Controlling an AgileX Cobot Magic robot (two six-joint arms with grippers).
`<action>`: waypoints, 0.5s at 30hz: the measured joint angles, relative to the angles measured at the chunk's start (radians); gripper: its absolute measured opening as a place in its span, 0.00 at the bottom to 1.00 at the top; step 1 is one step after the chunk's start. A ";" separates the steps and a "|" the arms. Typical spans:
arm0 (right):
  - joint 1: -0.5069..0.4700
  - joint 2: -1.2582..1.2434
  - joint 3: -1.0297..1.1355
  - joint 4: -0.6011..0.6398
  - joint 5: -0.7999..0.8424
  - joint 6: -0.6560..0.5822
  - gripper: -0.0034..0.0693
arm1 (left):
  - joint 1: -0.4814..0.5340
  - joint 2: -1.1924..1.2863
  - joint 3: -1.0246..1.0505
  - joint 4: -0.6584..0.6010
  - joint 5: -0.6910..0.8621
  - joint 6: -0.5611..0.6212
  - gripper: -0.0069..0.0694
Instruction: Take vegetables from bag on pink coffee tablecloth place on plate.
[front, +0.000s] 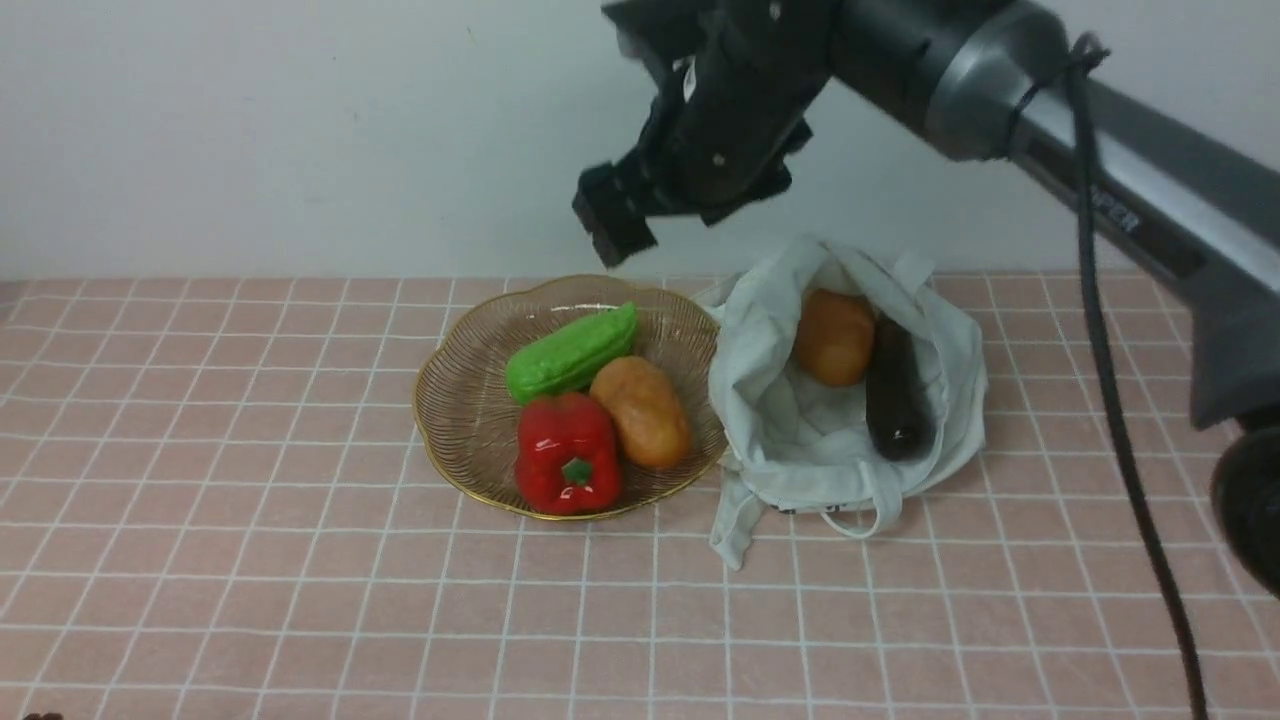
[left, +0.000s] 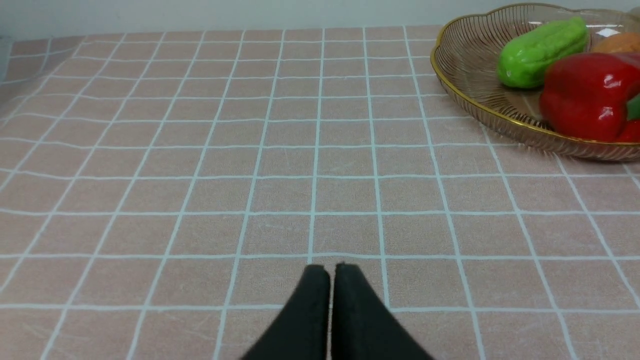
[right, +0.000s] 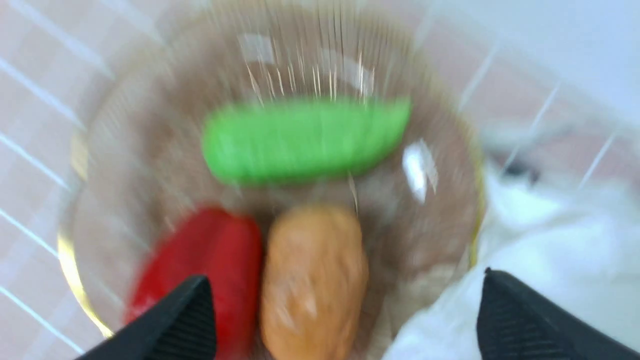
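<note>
The amber ribbed plate (front: 460, 400) holds a potato (front: 641, 411), a green vegetable (front: 571, 351) and a red pepper (front: 567, 455). To its right the pale cloth bag (front: 800, 440) lies open on the pink grid tablecloth (front: 250, 580), with a second potato (front: 834, 336) and the dark eggplant (front: 895, 390) inside. My right gripper (front: 615, 215) hangs open and empty high above the plate's far edge. Its blurred wrist view shows the potato (right: 314, 280) and the bag (right: 550, 235) between the spread fingertips (right: 192, 310). My left gripper (left: 327, 272) is shut and empty, low over bare cloth left of the plate (left: 465, 95).
A pale wall runs along the far side of the table. The right arm and its cable (front: 1110, 400) cross above the table's right part. Open tablecloth lies left of and in front of the plate.
</note>
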 joint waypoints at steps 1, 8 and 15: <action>0.000 -0.042 -0.017 0.017 0.004 0.000 0.83 | 0.000 0.000 0.000 0.000 0.000 0.000 0.08; 0.000 -0.359 0.104 0.034 0.020 -0.023 0.40 | 0.000 0.000 0.000 0.000 0.000 0.000 0.08; 0.000 -0.819 0.408 -0.076 0.027 -0.041 0.07 | 0.000 0.000 0.000 0.000 0.000 0.000 0.08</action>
